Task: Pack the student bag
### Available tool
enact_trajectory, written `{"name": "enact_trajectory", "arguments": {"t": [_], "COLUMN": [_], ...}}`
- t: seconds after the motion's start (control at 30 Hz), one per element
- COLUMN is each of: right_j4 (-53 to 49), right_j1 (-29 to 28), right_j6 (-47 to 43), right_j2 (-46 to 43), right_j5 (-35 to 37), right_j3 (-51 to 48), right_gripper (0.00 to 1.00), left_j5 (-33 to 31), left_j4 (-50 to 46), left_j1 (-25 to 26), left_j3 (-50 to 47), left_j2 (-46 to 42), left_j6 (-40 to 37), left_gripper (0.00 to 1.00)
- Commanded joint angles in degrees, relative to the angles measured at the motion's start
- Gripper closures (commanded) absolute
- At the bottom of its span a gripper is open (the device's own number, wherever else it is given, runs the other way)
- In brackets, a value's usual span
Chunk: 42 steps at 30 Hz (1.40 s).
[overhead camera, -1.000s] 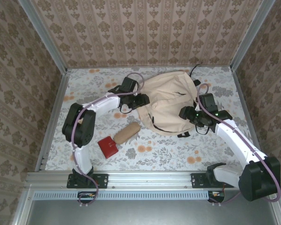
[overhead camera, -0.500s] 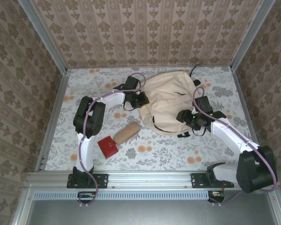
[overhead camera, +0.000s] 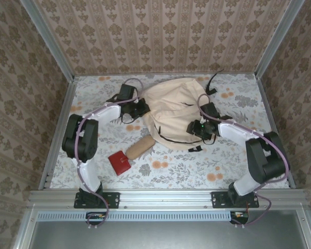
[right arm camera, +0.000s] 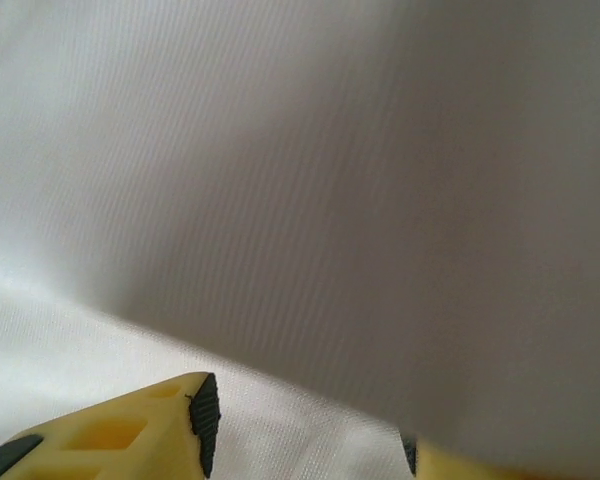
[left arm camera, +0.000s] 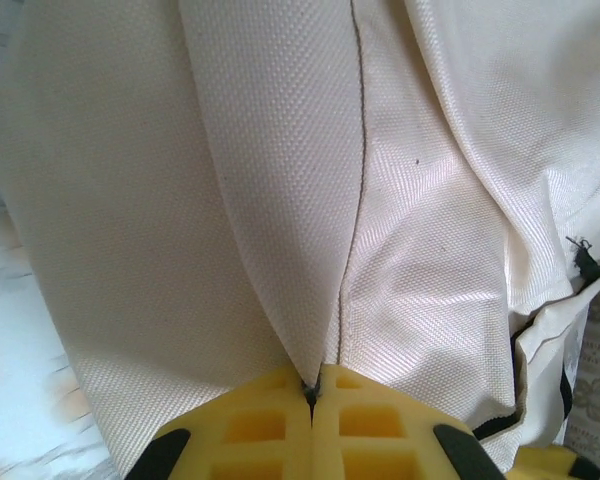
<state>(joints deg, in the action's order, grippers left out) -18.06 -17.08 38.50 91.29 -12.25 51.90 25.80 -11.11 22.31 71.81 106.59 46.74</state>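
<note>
Floral table [overhead camera: 223, 171] has the student bag [overhead camera: 179, 111] flopped mid-back on it. Left gripper [left arm camera: 312, 385] pinches a fold at the bag's left edge, fingers clamped together on the cloth. Right gripper [right arm camera: 305, 440] is at the bag's right side, fingers apart against fabric. Tan pouch [overhead camera: 140, 147] and smaller red box [overhead camera: 119, 163] lie just front-left.

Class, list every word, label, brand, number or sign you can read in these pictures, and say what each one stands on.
None can be read.
The student bag is plain cream fabric. The red box and tan pouch show no lettering at this size. The wallpaper and tablecloth carry patterns only.
</note>
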Motion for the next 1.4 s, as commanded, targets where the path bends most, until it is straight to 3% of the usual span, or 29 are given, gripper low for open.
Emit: {"name": "enact_trajectory", "arguments": {"t": [0.0, 0.3, 0.53, 0.73, 0.97, 1.37], "right_j4": [3.5, 1.2, -10.8, -19.5, -21.6, -23.0], "right_j1": [-1.2, -2.4, -3.5, -14.5, -25.9, -28.9], "right_j6": [-2.7, -7.6, -12.3, -13.5, -12.0, -8.7], "right_j2": [5.2, 18.6, 8.1, -0.3, 4.7, 17.8], "right_j5": [2.5, 5.2, 9.2, 15.4, 20.4, 24.3], "right_j3": [6.9, 24.5, 25.5, 22.5, 26.2, 36.4], "right_gripper": [0.47, 0.5, 0.48, 0.48, 0.49, 0.64], "left_j5": [-2.3, -0.1, 2.6, 1.9, 1.3, 1.4], "left_j4": [1.4, 3.9, 6.3, 6.2, 5.1, 4.7], "left_j1": [-3.4, -3.9, -3.4, -2.8, -2.8, -2.7], "left_j3": [-4.7, -11.7, -10.8, -10.0, -9.6, -9.8], "left_j2": [-4.8, -9.9, -10.4, -10.5, -10.9, -11.0], "left_j6": [-0.7, 0.5, -0.1, -0.4, -0.7, -0.3], "left_gripper": [1.0, 1.0, 1.0, 1.0, 1.0, 1.0]}}
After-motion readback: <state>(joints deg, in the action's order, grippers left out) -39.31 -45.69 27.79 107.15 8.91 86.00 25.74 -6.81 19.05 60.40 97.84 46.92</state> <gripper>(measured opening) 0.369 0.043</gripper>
